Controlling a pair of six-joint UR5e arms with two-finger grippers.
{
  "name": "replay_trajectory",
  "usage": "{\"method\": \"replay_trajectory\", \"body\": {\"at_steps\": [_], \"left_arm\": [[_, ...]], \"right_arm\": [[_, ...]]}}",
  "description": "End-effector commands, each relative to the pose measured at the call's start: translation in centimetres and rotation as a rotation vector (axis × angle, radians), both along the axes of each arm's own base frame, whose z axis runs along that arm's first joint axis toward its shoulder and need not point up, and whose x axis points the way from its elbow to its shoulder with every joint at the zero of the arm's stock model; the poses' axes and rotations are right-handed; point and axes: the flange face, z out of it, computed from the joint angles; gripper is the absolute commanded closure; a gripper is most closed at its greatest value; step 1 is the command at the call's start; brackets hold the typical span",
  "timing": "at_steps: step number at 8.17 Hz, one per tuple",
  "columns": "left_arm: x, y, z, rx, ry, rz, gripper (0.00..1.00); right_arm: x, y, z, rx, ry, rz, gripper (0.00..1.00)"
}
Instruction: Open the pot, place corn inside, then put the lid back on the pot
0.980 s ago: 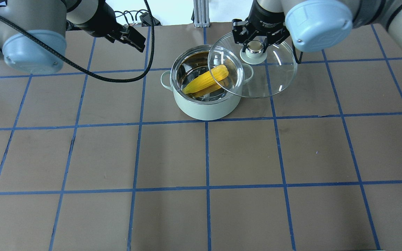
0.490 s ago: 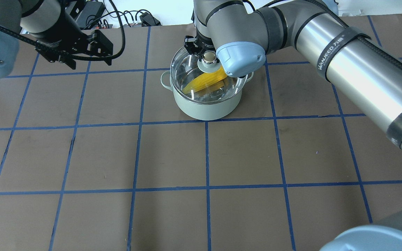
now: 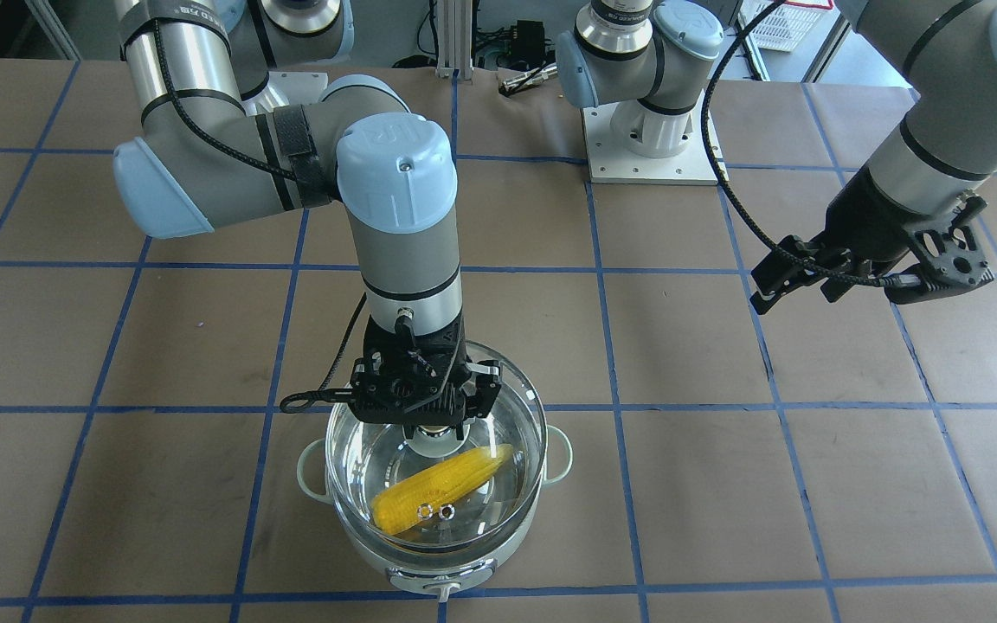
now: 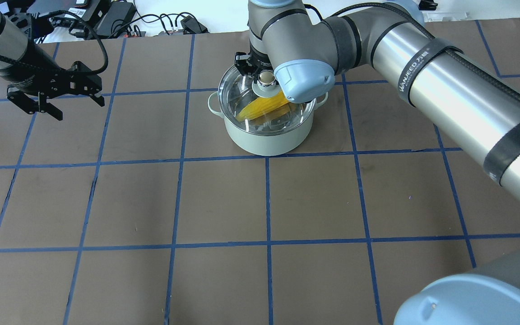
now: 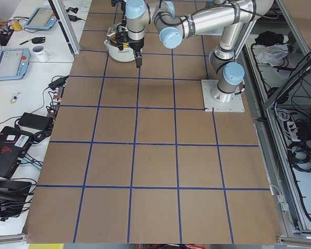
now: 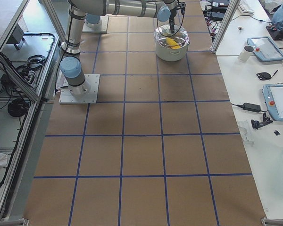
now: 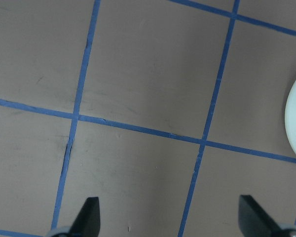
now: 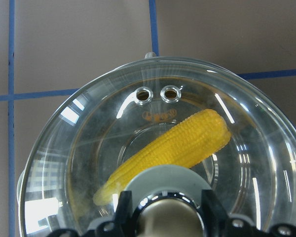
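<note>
Pot [image 4: 266, 140] stands on the table [image 4: 314, 194], far centre square of the blue grid. Inside it: one corn cob [image 4: 260, 108], lying slantwise, seen through the glass. Lid [image 4: 237, 92] covers the pot's mouth; whether it is fully seated cannot be told. Right gripper [image 8: 166, 205] is clamped on the lid's knob [image 4: 266, 79]. Left gripper [image 7: 170, 212] hangs with fingers spread wide and nothing between them, well apart from the pot. Strap [image 4: 424, 72] on the right arm reads "WANJEED".

Clear glass lid [image 3: 351, 463] over pale green pot [image 4: 266, 141]; yellow corn [image 3: 442, 493] inside.
</note>
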Motion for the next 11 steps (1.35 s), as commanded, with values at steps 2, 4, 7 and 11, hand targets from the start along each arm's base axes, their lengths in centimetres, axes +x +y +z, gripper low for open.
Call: {"method": "replay_trajectory", "body": {"at_steps": [2,4,7,11], "left_arm": [[0.3,2.4,2.6,-0.022,-0.068,0.075,0.00],[-1.9,2.1,1.2,0.023,-0.052,0.028,0.00],[-4.0,0.7,-0.3,0.020,-0.120,-0.022,0.00],[-4.8,1.7,1.7,-0.011,-0.120,-0.031,0.00]], "right_arm": [[0.1,-0.7,-1.2,0.007,0.017,0.043,0.83],[0.0,-1.0,-1.4,0.004,0.023,0.058,0.82],[0.1,-1.2,-2.1,0.011,0.027,0.064,0.82],[0.0,-1.4,-2.1,0.010,0.026,0.065,0.82]]}}
